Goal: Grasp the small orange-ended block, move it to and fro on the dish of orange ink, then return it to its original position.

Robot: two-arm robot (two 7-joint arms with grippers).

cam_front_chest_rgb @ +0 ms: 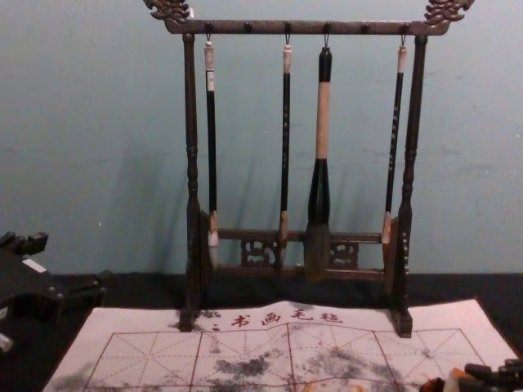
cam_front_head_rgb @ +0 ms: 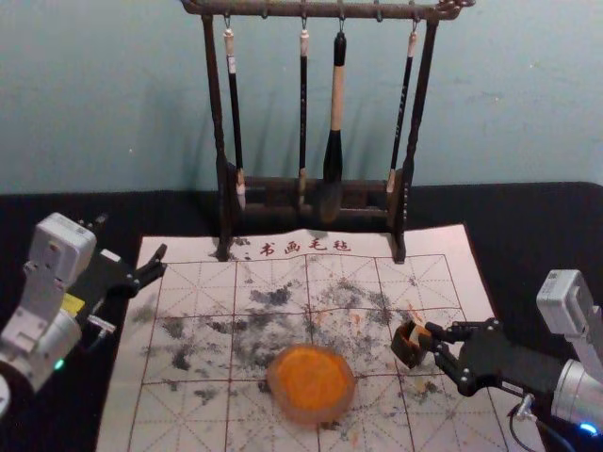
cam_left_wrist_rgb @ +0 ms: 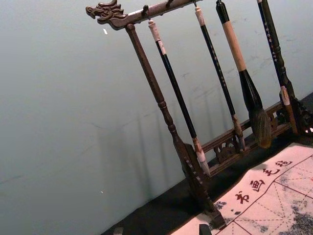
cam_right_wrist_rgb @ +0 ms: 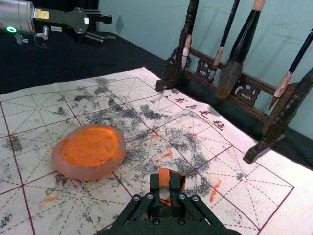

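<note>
At the right of the mat, my right gripper (cam_front_head_rgb: 430,337) is closed on the small block (cam_front_head_rgb: 421,336), whose pale side shows beside a small dark box (cam_front_head_rgb: 407,347). From the right wrist, the block's orange end (cam_right_wrist_rgb: 164,177) stands between the fingertips of the right gripper (cam_right_wrist_rgb: 165,189), with the box's orange-stained edge (cam_right_wrist_rgb: 181,181) just behind; whether the block touches the box I cannot tell. The round dish of orange ink (cam_front_head_rgb: 311,381) lies left of the box. My left gripper (cam_front_head_rgb: 156,265) is parked open over the mat's left edge; its fingertips (cam_left_wrist_rgb: 204,229) show in its own wrist view.
A dark wooden rack (cam_front_head_rgb: 316,195) with several hanging brushes stands across the mat's far edge. The white gridded mat (cam_front_head_rgb: 193,325), stained with black ink, lies on a black-covered table (cam_front_head_rgb: 542,221). A wall rises behind.
</note>
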